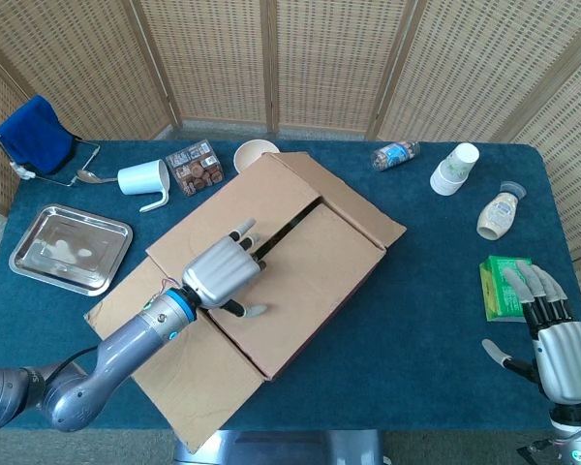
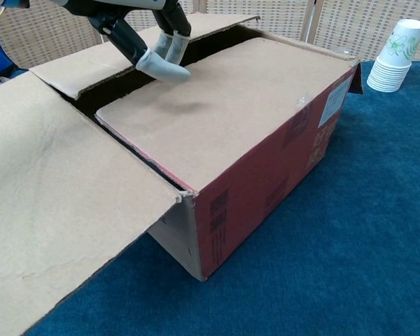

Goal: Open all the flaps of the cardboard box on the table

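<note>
The cardboard box (image 1: 310,276) lies at an angle in the middle of the table; its red side (image 2: 273,182) faces the chest view. Two long top flaps (image 2: 224,105) still lie flat over the box, with a dark gap (image 1: 289,225) between them. The near end flap (image 1: 165,358) is folded out in the air above the table. My left hand (image 1: 221,274) hovers over the gap with fingers spread, the fingertips (image 2: 169,42) at the slot and the thumb above the right flap. My right hand (image 1: 554,339) is open at the table's right front edge, away from the box.
A steel tray (image 1: 70,248), white mug (image 1: 143,179), snack box (image 1: 195,167) and bowl (image 1: 255,153) sit left and behind the box. A bottle (image 1: 395,154), stacked paper cups (image 1: 455,169), a sauce bottle (image 1: 499,213) and a green packet (image 1: 504,288) are on the right.
</note>
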Controlling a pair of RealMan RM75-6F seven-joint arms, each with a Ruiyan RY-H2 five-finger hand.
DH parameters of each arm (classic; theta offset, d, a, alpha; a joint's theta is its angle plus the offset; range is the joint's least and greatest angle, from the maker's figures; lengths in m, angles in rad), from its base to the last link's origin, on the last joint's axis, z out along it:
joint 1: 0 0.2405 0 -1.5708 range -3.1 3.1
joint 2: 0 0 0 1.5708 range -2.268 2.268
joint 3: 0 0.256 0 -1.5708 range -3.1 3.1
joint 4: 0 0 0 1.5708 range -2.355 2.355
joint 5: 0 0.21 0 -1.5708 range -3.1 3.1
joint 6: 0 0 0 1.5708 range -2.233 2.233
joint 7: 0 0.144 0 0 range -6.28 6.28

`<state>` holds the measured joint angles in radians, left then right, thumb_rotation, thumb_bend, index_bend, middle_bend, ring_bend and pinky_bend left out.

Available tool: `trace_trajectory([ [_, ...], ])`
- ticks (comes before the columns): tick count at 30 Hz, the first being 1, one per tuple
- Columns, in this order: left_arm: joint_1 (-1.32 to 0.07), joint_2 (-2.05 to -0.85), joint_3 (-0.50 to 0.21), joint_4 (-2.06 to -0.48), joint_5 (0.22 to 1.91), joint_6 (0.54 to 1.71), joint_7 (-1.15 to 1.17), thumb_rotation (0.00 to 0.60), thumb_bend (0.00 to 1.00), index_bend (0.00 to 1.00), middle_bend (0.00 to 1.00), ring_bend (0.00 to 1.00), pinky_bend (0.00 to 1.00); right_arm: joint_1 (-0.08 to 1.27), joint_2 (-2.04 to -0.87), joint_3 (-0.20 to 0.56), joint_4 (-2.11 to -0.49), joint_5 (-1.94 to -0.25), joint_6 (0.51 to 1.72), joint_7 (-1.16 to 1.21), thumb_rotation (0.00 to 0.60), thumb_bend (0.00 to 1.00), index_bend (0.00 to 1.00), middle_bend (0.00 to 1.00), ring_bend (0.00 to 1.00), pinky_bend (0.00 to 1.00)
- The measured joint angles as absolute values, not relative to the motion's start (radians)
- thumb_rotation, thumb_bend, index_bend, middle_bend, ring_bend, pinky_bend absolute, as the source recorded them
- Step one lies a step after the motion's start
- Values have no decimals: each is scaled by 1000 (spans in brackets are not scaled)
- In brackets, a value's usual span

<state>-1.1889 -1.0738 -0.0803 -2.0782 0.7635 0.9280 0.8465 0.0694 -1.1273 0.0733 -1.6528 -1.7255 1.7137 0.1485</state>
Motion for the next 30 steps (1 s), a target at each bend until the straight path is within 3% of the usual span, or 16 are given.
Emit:
trace_trajectory([
  [19,-1138,-886,-94,-2132,817,1001,787,184,0,470,569,222,60,70,-1123,71,-1656,-1730,1713,159,600,0,0,0,0,117],
  [30,-1052,-775,-111,-2068,837,1012,664,178,0,475,564,222,56,72,-1124,67,-1657,-1735,1706,155,600,0,0,0,0,117],
])
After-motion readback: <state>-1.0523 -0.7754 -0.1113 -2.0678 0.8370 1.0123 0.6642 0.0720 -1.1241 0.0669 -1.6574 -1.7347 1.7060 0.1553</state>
